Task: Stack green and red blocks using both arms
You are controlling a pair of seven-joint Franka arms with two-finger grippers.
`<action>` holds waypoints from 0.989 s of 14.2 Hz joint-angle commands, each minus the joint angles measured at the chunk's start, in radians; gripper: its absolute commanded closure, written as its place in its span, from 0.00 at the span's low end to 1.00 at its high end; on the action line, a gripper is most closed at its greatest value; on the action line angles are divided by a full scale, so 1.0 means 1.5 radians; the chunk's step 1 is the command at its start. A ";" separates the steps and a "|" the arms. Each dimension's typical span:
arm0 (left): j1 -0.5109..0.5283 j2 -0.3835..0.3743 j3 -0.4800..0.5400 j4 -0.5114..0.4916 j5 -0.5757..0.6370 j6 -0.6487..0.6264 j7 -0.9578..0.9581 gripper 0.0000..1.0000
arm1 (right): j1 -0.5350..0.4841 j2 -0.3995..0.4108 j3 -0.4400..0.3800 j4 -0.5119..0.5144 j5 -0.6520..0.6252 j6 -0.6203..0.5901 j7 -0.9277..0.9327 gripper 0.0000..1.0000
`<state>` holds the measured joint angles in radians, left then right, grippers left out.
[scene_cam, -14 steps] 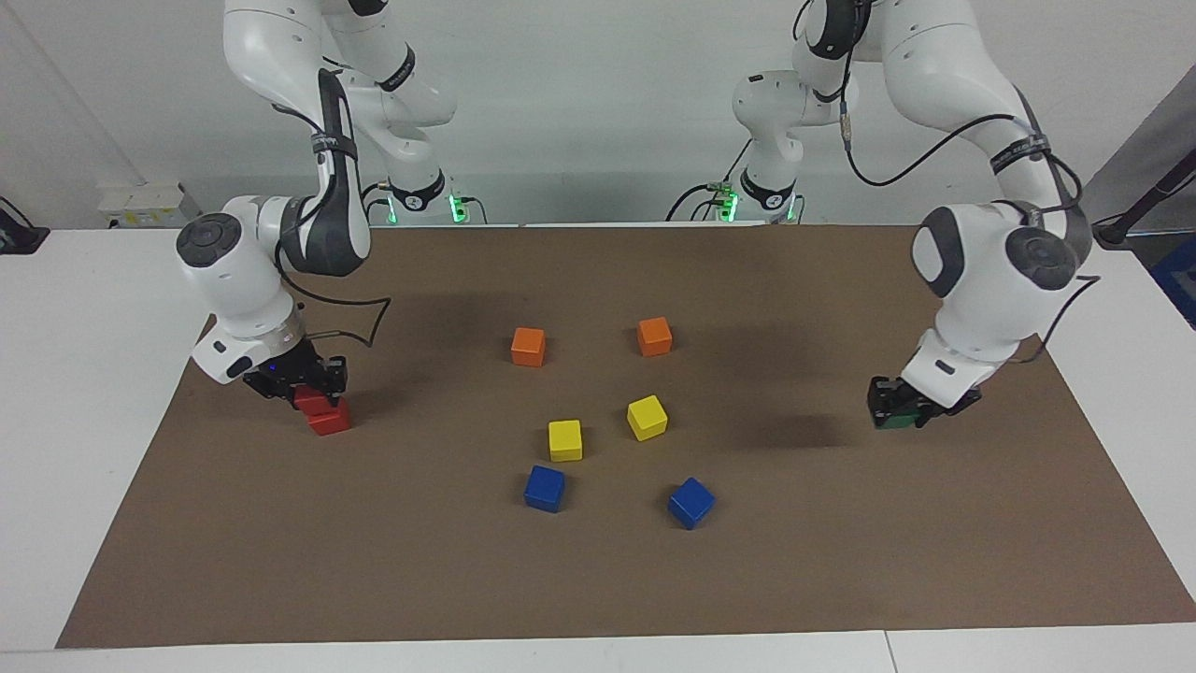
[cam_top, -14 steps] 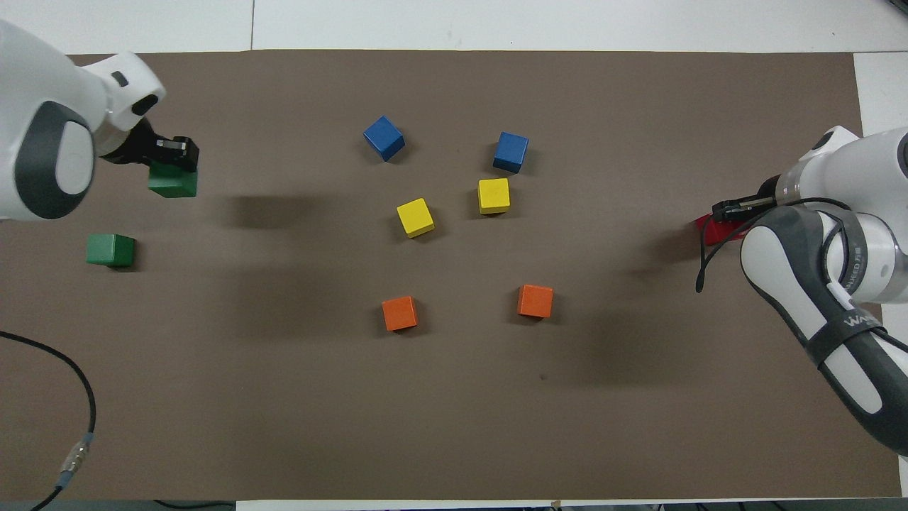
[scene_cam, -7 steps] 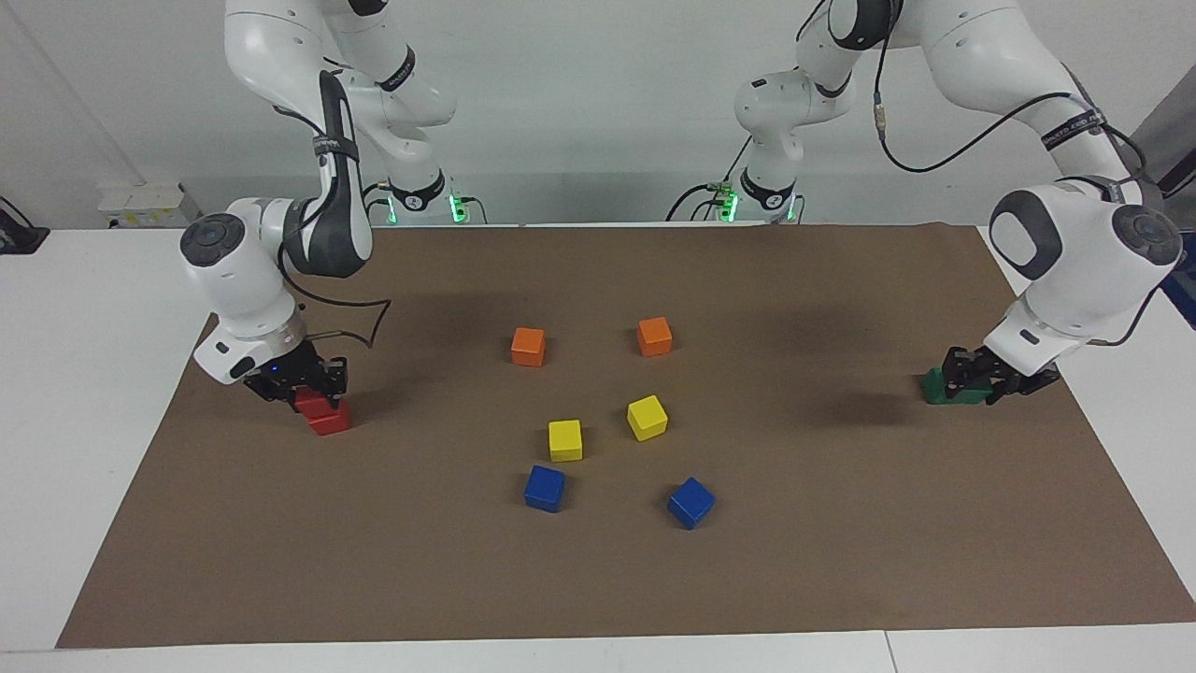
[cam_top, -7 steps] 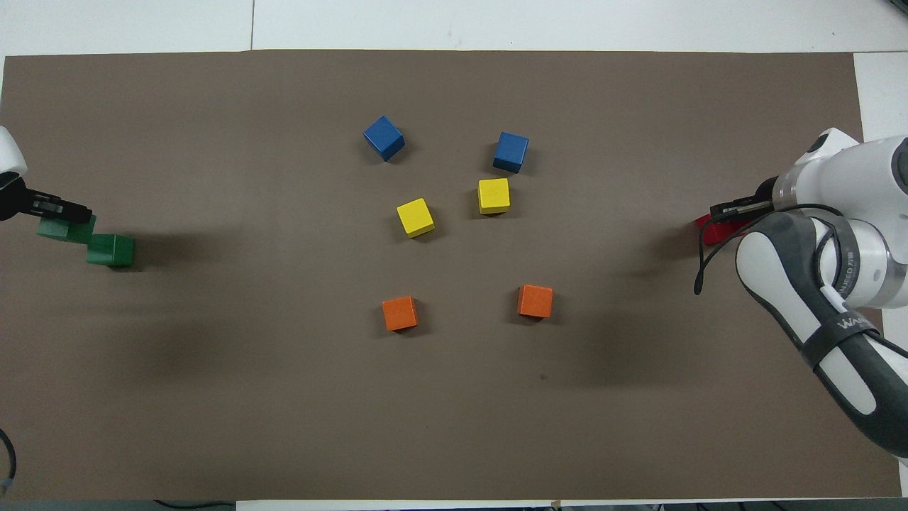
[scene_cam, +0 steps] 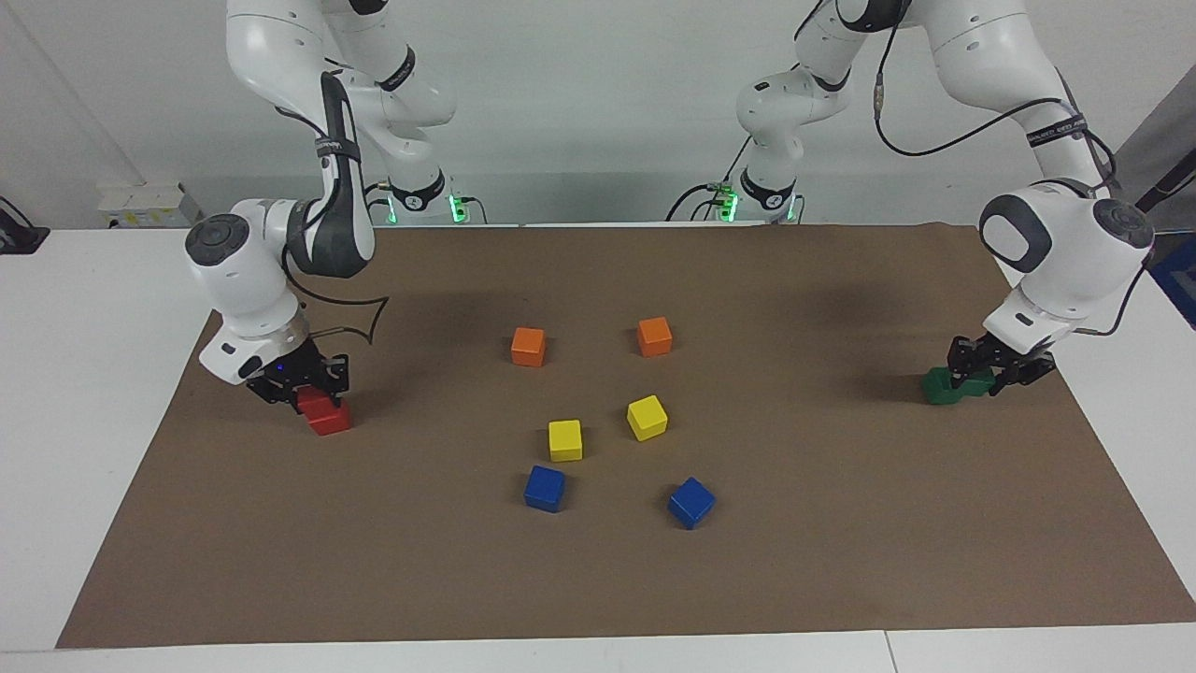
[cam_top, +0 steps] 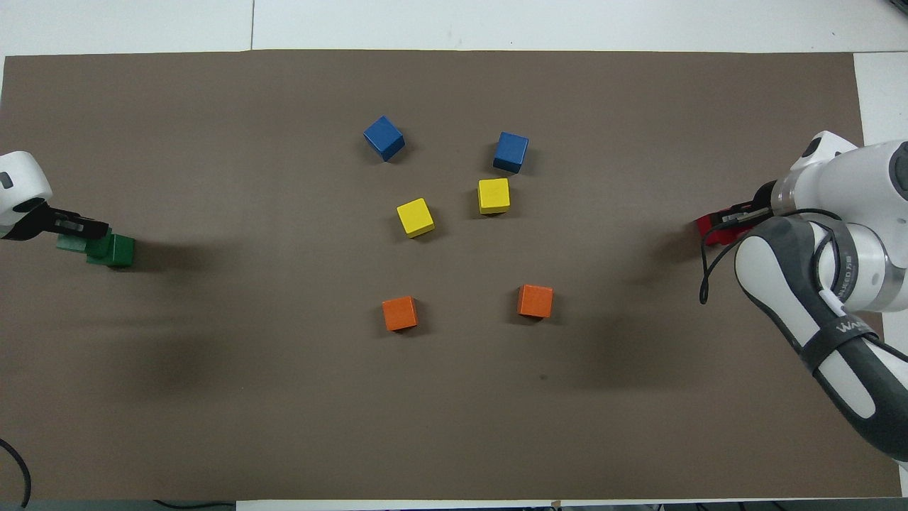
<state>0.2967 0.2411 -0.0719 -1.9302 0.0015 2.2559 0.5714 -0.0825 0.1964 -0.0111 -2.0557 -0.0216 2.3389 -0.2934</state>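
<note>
Our left gripper (scene_cam: 983, 366) jaws clamp a green block (scene_cam: 976, 381) over the other green block (scene_cam: 939, 387); our right gripper (scene_cam: 304, 385) jaws clamp a red block (scene_cam: 314, 402) on the other red block (scene_cam: 331, 419).

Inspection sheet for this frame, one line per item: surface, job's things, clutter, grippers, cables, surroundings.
Surface: brown mat on a white table.
Job's things: held red block over the lower red block; held green block over the lower green block, offset.
Clutter: two orange cubes, two yellow cubes, two blue cubes mid-mat.
Grippers: right gripper shut on red block; left gripper shut on green block.
Cables: black cable loops off the right arm.
Surroundings: white wall; a white box at its foot, a blue thing at the table's edge.
</note>
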 commanded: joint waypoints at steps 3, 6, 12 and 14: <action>0.003 -0.037 0.002 -0.065 -0.012 0.056 0.011 1.00 | -0.002 -0.019 0.001 -0.032 0.007 0.022 -0.022 1.00; 0.002 -0.035 0.002 -0.055 -0.012 0.047 0.019 0.00 | -0.002 -0.018 0.001 -0.030 0.007 0.036 -0.010 0.00; -0.012 -0.026 0.000 0.119 -0.011 -0.163 0.011 0.00 | -0.001 -0.028 0.003 0.071 0.010 -0.087 0.083 0.00; -0.015 -0.040 -0.002 0.169 -0.011 -0.226 -0.009 0.00 | 0.008 -0.063 0.034 0.136 0.021 -0.207 0.194 0.00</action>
<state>0.2903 0.2012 -0.0832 -1.7297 0.0002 1.9954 0.5780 -0.0804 0.1535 0.0110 -1.9169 -0.0118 2.1570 -0.1043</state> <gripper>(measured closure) 0.000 0.000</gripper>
